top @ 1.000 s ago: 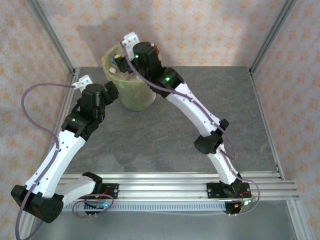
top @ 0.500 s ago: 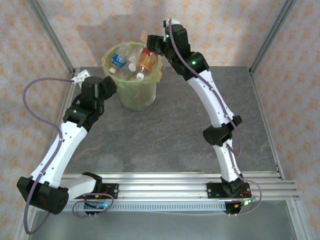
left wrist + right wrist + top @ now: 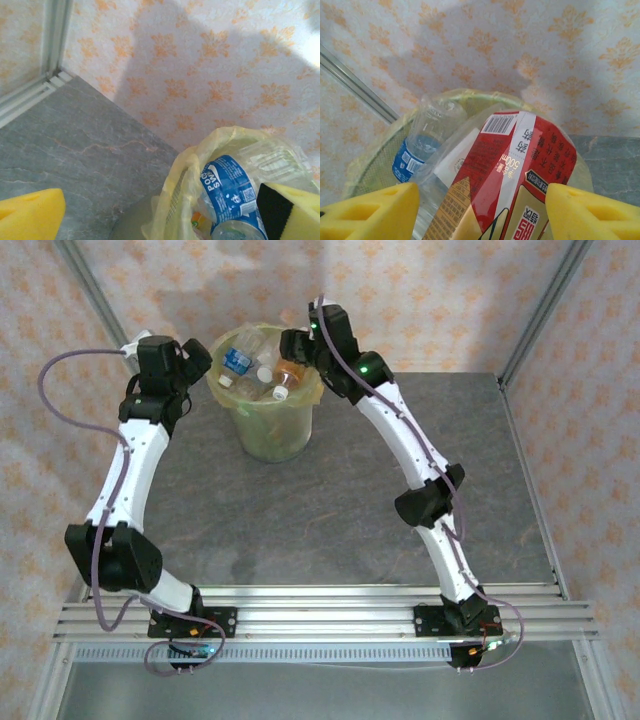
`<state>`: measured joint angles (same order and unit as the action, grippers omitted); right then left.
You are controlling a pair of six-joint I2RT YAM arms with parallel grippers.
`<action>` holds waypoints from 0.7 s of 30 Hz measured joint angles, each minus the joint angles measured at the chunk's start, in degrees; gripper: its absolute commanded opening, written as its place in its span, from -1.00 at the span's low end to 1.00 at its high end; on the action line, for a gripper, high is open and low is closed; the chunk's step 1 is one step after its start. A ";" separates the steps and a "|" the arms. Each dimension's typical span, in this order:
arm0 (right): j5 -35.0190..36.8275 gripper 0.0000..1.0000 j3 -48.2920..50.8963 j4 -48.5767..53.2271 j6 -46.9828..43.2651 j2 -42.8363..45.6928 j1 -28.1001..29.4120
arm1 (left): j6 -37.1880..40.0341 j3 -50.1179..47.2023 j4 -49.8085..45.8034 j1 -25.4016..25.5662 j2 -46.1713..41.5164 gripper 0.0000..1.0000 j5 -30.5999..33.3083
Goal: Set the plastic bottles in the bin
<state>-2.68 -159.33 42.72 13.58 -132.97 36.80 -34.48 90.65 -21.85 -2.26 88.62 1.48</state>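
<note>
Jaws of the left gripper (image 3: 198, 357) gape empty beside the bin (image 3: 262, 432), while those of the right gripper (image 3: 292, 344) spread wide around a red-labelled bottle (image 3: 515, 165) inside it, seemingly not gripping.

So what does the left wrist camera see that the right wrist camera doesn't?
Left wrist camera: a broad stretch of the grey table beside the bin, viewed from outside its rim. Right wrist camera: a red-labelled bottle up close, its barcode and 500ml print readable, between the spread fingers of the right hand. Shared: the blue-labelled bottle, the bin's yellow-green bag, the orange-patterned wall, and yellow fingers at the bottom corners.
</note>
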 measured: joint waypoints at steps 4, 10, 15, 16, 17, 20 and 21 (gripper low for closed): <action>-0.92 0.18 0.00 -0.07 0.90 -1.16 0.00 | 0.24 3.23 0.61 -0.90 5.05 1.00 -2.99; -3.89 -0.19 0.00 -0.50 4.00 -2.71 -0.57 | 1.09 8.24 1.57 -0.87 11.30 1.00 -7.69; -6.23 -0.26 0.00 -1.22 7.41 -3.13 -1.40 | 1.09 10.67 2.21 -0.90 14.58 1.00 -11.82; -6.51 -0.26 0.00 -1.29 8.00 -3.17 -1.51 | 1.11 10.73 2.27 -0.87 14.82 1.00 -12.39; -6.82 -0.27 0.00 -1.40 8.61 -3.19 -1.57 | 1.11 10.73 2.27 -0.87 14.95 1.00 -13.14; -7.21 -0.29 0.00 -1.57 10.12 -3.34 -1.60 | 1.09 10.73 2.69 -0.87 14.95 1.00 -13.92; -6.93 -0.29 0.00 -1.60 10.25 -3.39 -1.55 | 1.09 10.73 3.06 -0.90 14.95 1.00 -14.23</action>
<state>-9.61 -159.33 41.12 23.83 -136.35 35.24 -33.39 101.38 -18.79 -3.16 103.57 -12.75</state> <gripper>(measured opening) 0.357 0.996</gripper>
